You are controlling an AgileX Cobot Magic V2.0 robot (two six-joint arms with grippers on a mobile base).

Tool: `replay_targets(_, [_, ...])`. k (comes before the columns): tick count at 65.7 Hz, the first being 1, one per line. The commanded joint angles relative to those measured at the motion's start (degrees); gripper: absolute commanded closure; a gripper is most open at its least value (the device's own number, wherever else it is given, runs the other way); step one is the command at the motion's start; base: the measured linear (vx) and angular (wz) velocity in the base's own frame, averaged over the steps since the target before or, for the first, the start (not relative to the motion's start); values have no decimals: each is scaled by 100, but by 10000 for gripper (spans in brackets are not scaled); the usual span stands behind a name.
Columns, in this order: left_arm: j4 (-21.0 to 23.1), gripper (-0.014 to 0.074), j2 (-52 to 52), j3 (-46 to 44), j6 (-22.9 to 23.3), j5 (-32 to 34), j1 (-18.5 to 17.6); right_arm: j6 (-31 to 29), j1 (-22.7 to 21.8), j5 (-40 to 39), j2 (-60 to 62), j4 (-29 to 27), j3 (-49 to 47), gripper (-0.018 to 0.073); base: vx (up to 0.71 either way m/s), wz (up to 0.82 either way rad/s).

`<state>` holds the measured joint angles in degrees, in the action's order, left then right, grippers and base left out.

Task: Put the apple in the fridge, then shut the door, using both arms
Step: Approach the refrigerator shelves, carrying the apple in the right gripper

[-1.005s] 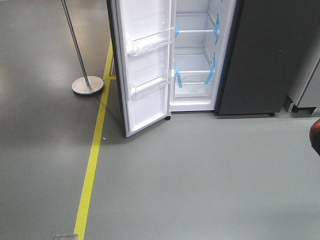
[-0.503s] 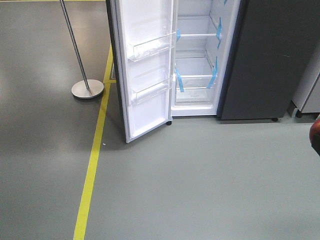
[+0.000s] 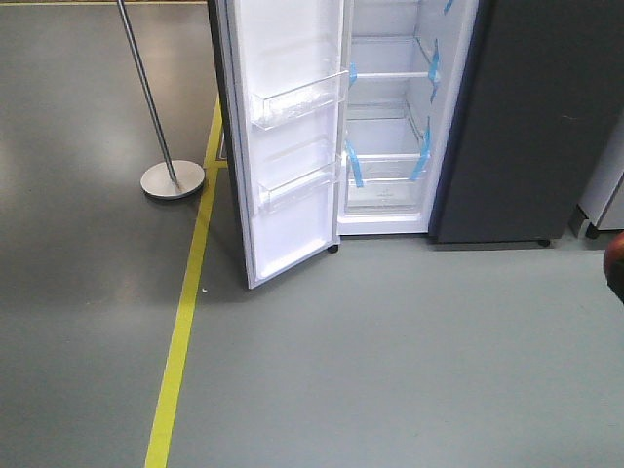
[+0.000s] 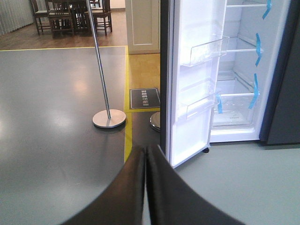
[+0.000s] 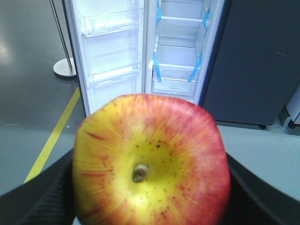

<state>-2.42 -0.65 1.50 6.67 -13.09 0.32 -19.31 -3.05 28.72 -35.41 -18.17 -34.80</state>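
Note:
The red and yellow apple (image 5: 150, 161) fills the right wrist view, stem end toward the camera. My right gripper (image 5: 150, 192) is shut on it, with black fingers (image 5: 40, 199) showing on both sides. In the front view only a red sliver of the apple (image 3: 616, 265) shows at the right edge. The dark grey fridge (image 3: 526, 117) stands ahead with its white interior (image 3: 385, 146) exposed. Its door (image 3: 292, 146) is swung open to the left. My left gripper (image 4: 146, 150) is shut and empty, low, pointing at the door's (image 4: 194, 79) lower edge.
A metal pole on a round base (image 3: 173, 179) stands left of the door. A yellow floor line (image 3: 180, 331) runs toward the fridge. A second round base (image 4: 154, 122) and a black floor mat (image 4: 144, 98) lie behind the door. A white unit (image 3: 609, 200) stands at far right.
The fridge and the pole base have slid down and a little right in the front view and look larger, so I am nearer to them. The apple stays at the right edge.

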Motion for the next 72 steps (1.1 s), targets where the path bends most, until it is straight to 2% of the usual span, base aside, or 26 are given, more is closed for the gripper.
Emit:
replay_targets(1, [49,602,-84,107,17,417,-43,-36,-6,-502,15,-38,-159,372,7,2])
replay_targets(72, [49,602,-84,107,17,417,-43,-36,-6,-496,15,-38,-159,372,8,2])
